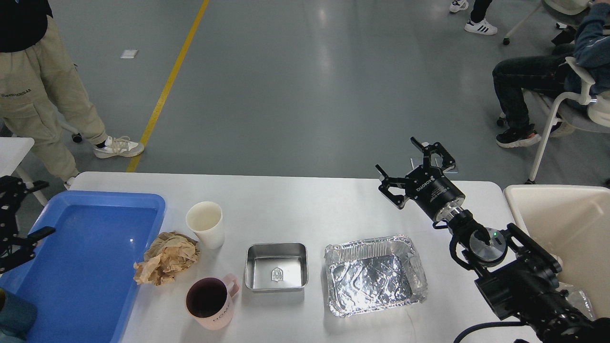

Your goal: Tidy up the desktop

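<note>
Desktop [305, 200], white, fills the lower view. Blue tray [86, 267] lies at nine o'clock, cream bin [562, 224] at three. Foil pan [374, 274], steel tin [276, 267], crumpled paper [166, 257], pink mug [209, 300] and paper cup [206, 224] sit centrally. Right gripper [412, 164] hovers with fingers apart at two o'clock; left gripper [12, 224], at the left edge, cannot be read.

On the white desktop [305, 200] a blue tray [81, 267] lies at the left edge, with crumpled brown paper [167, 257] beside it. A white paper cup [206, 224] stands just behind the paper, a pink mug [209, 302] in front. A steel tray [276, 267] sits mid-table beside a foil container [374, 274]. The right gripper [413, 164] hovers with fingers spread over the far edge. The left gripper [21, 209] shows only partly at the frame's left edge, its fingers apart. A cream bin [567, 224] stands at right.
</note>
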You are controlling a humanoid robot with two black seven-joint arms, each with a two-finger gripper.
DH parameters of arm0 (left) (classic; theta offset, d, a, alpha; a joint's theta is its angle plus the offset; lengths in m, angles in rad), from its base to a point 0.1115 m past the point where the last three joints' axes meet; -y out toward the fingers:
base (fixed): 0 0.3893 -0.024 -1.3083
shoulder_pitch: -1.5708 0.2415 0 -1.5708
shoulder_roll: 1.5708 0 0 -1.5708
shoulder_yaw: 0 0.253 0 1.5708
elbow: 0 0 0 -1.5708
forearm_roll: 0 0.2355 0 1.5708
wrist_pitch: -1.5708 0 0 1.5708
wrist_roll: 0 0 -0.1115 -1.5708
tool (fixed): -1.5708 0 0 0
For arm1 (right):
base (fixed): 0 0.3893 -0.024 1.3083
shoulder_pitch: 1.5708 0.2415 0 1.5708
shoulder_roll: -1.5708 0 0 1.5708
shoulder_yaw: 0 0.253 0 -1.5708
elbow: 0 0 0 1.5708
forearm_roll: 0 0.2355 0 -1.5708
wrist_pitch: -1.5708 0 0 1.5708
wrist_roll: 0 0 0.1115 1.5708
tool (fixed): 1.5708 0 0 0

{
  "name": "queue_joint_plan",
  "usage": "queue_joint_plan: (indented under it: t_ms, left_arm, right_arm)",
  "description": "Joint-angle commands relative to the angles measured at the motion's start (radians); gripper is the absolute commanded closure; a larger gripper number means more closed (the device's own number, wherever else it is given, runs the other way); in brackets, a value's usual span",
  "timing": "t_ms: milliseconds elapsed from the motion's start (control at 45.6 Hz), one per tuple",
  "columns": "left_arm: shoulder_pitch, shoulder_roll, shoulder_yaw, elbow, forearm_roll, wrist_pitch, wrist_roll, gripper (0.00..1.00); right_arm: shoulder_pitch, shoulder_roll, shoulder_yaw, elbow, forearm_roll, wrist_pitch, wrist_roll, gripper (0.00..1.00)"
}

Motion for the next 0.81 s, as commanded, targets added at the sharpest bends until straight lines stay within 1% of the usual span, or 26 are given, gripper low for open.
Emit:
queue_joint_plan:
  t_ms: [0,131,263,350,570,723,789]
  left_arm:
    - [0.006,0.161,-0.002,-0.007,0.000,-0.007,-0.002,0.03]
    - [-0.002,0.258,-0.008,-0.021,0.002,-0.006,-0.002,0.03]
    - [-0.002,0.303,-0.006,-0.078,0.002,0.002,-0.002,0.03]
    - [-0.002,0.310,0.000,-0.087,0.002,0.000,-0.004,0.03]
    - [0.000,0.284,0.006,-0.066,0.000,0.000,-0.013,0.03]
    - [0.000,0.208,0.006,0.017,-0.001,-0.003,-0.013,0.03]
    - [0.000,0.171,0.001,0.033,-0.001,-0.003,-0.019,0.03]
  right_arm:
    - [0.001,0.000,0.001,0.000,0.000,0.000,0.000,0.00]
    - [0.001,0.000,0.000,0.001,0.000,0.000,0.000,0.00]
    - [0.001,0.001,0.000,0.001,0.000,0.000,0.000,0.00]
    - [0.001,0.000,-0.003,0.001,0.000,0.000,0.000,0.00]
    - [0.001,0.000,-0.003,0.001,0.000,0.000,0.000,0.00]
    - [-0.003,0.000,-0.003,0.003,0.000,0.003,0.000,0.00]
    - [-0.003,0.000,-0.003,0.005,0.000,0.003,0.000,0.00]
